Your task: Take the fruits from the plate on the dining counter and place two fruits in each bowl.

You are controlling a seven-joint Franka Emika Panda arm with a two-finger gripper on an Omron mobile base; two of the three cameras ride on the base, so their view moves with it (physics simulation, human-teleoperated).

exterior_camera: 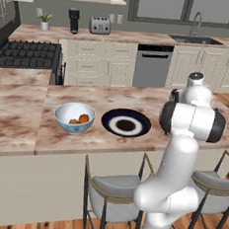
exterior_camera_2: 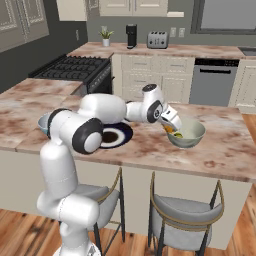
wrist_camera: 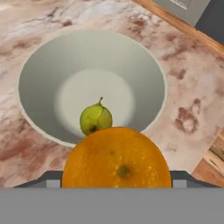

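Orange fruit (wrist_camera: 116,158) is held clamped in the gripper (exterior_camera_2: 170,128) above the greenish-cream bowl (wrist_camera: 144,61). A yellow-green fruit (wrist_camera: 96,118) is seen lying inside that bowl on the table (wrist_camera: 188,109).

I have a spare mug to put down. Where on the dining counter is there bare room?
Bare: dining counter left of the blue bowl, and behind the plate. Crowded: the cream bowl, where the gripper holds an orange above a green fruit.
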